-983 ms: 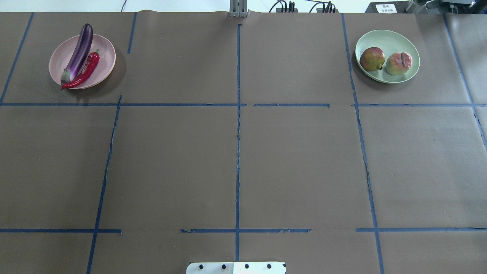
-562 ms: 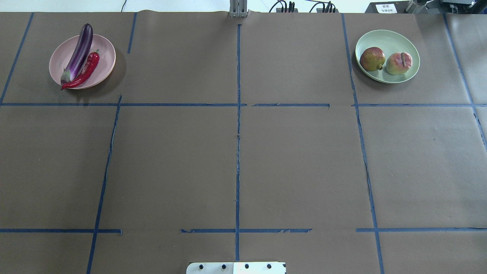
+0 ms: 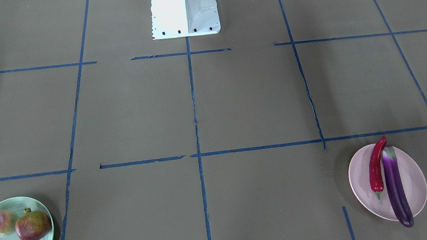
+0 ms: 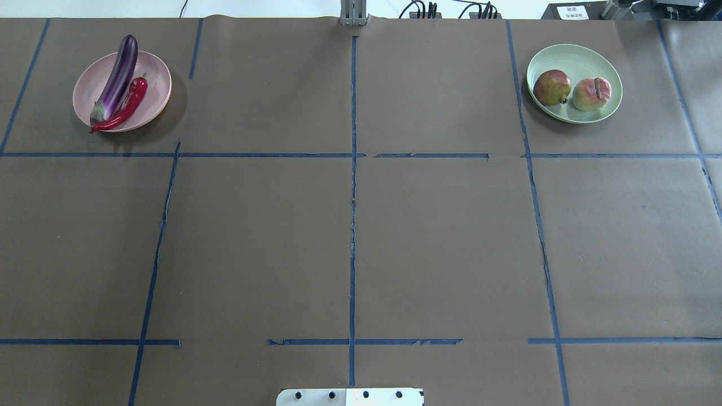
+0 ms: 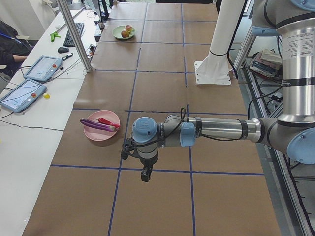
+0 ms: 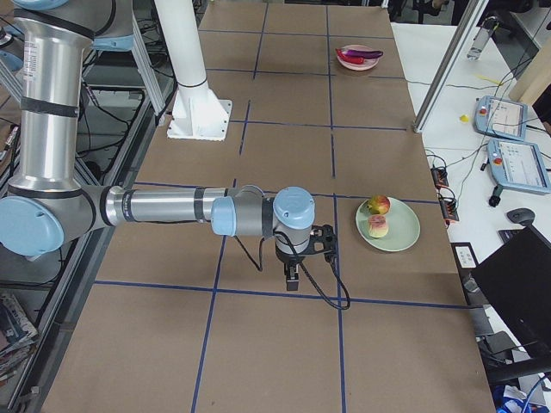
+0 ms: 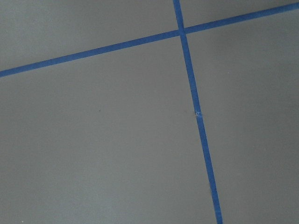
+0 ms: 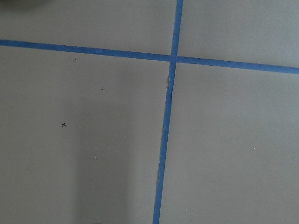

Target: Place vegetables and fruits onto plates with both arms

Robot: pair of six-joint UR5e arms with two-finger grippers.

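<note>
Pink plate (image 4: 155, 84), forward-left of white base (image 4: 350, 397): eggplant (image 4: 118, 76), chili (image 4: 128, 104). Green plate (image 4: 575, 56), forward-right: pomegranate (image 4: 551, 87), peach (image 4: 591, 93). Left end effector (image 5: 145, 176), right end effector (image 6: 293, 280): empty, opening cannot be told.

Just plain brown table (image 7: 93, 149) here, with two lines of blue tape on it: a long strip (image 7: 205, 154) running top to bottom, and a slanted strip (image 7: 84, 53) crossing it near the top. There's a tiny nick (image 7: 197, 112) partway down the long strip.

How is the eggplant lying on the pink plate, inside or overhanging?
Overhanging: the eggplant lies across the pink plate, its rounded tip past the rim.
</note>
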